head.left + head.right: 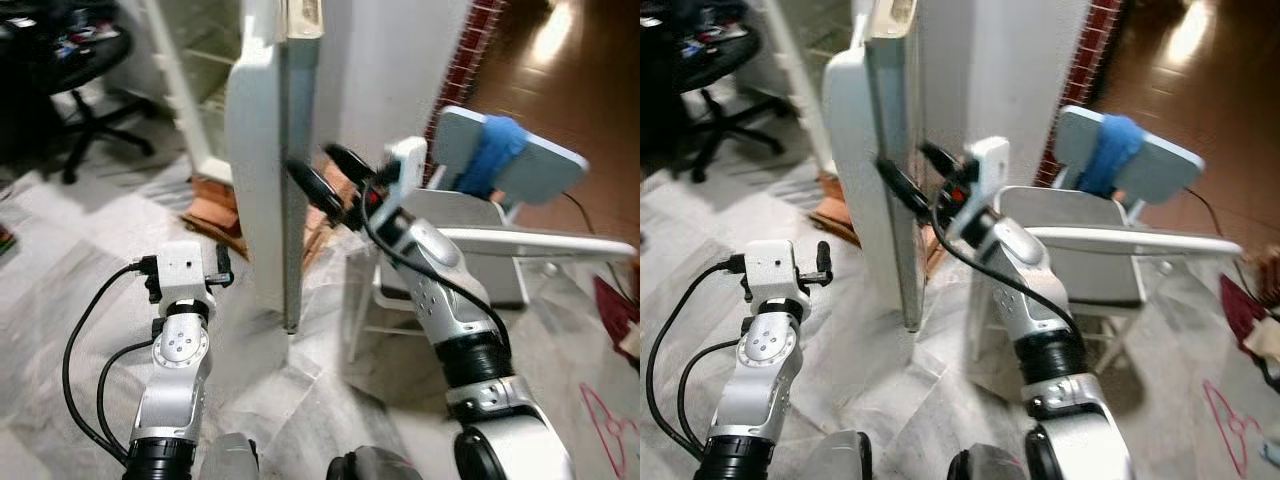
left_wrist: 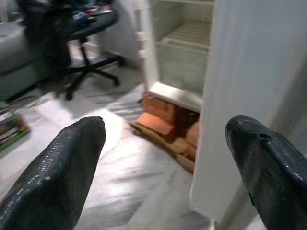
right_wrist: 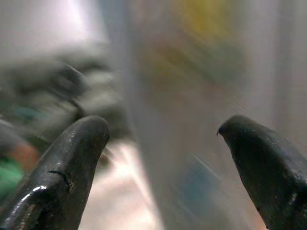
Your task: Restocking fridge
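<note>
The right gripper is raised at the edge of the white fridge door, and its two black fingers are spread apart with nothing between them. One finger lies along the front edge of the door and the other reaches toward the side of it; I cannot tell if they touch the door, because the right wrist view is blurred. The left gripper is held low and forward, also with the fingers wide apart and empty, and it looks toward the open fridge. Inside there are bare white shelves, and under the fridge body there are reddish bricks on the marble floor.

The door stands open, edge-on to the robot. I see no food item in either gripper, so the restocking itself is, in my judgement, not yet begun.

Just beside the right arm stands a white plastic chair with a blue cloth over its back. If the arm swings the door wider, the elbow may hit this chair. The fingers may also slip off the smooth door edge, because they are not closed around it
</note>
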